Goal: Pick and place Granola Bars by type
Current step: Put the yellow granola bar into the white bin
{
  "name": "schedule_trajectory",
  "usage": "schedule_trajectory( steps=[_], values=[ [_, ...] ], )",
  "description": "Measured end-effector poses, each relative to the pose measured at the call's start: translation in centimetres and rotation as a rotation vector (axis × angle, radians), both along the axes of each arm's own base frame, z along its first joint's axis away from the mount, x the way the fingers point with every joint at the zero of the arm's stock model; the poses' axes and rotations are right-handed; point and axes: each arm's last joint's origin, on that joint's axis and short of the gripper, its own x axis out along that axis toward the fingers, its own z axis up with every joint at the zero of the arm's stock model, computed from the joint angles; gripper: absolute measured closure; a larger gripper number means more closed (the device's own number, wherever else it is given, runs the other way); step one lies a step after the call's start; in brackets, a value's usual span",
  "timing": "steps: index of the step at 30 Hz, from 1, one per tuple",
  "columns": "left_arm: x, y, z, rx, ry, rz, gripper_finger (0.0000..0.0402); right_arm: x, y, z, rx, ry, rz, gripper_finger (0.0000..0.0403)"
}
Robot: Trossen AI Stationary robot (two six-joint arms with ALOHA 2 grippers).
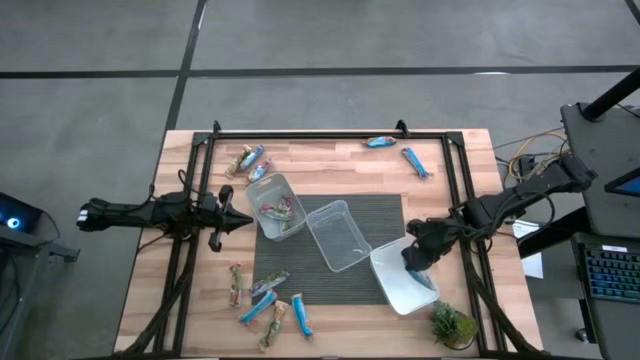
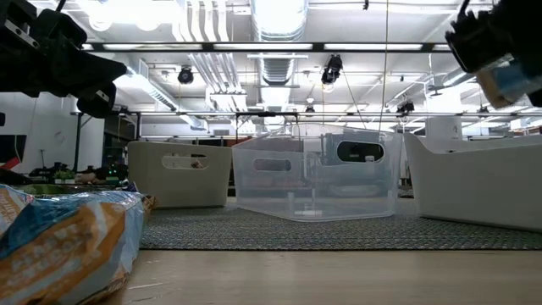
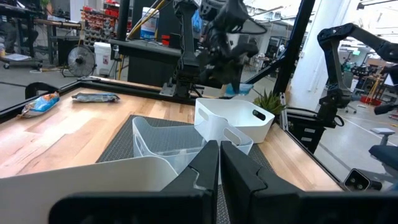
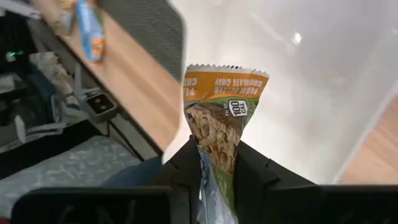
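My right gripper [image 1: 420, 258] hangs over the white tub [image 1: 392, 290] at the mat's near right, shut on a granola bar [image 4: 221, 118] with a tan, green and orange wrapper. My left gripper [image 1: 236, 220] waits shut and level at the mat's left edge, holding nothing. The left tub [image 1: 262, 195] has a few bars [image 1: 280, 212] lying in it; the clear middle tub [image 1: 340, 235] shows none. Loose bars lie flat on the wood: blue ones at the far edge [image 1: 382, 141] [image 1: 415, 162], some at the far left [image 1: 248, 160], several at the near left [image 1: 265, 302]. My right gripper pinches the bar between its two fingers [image 4: 254, 171], on the wrapper's two flat faces [image 4: 217, 155] below its middle. The crimped tan end [image 4: 225, 73] sticks out past the fingertips. The fingers slant down from the table's right side, and the bar is lifted clear above the white tub.
The three tubs stand on a dark mat [image 1: 385, 215] in the table's middle. A small green plant [image 1: 455, 325] stands at the near right corner, close to the white tub. A black frame [image 1: 320, 133] runs along the far edge and both sides.
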Motion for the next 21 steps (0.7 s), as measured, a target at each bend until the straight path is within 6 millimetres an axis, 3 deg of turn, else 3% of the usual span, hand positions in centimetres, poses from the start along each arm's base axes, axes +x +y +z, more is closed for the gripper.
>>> schedule_trajectory(
  steps=[7, 21],
  values=[
    [0.0, 0.0, 0.0, 0.0, 0.0, 0.0, 0.0401, -0.5, -0.2, -1.5, -0.017, 0.057, -0.062, 0.0344],
    [0.0, 0.0, 0.0, 0.0, 0.0, 0.0, 0.0401, -0.6, -0.4, -1.9, -0.05, 0.055, -0.083, 0.0344]
  ],
)
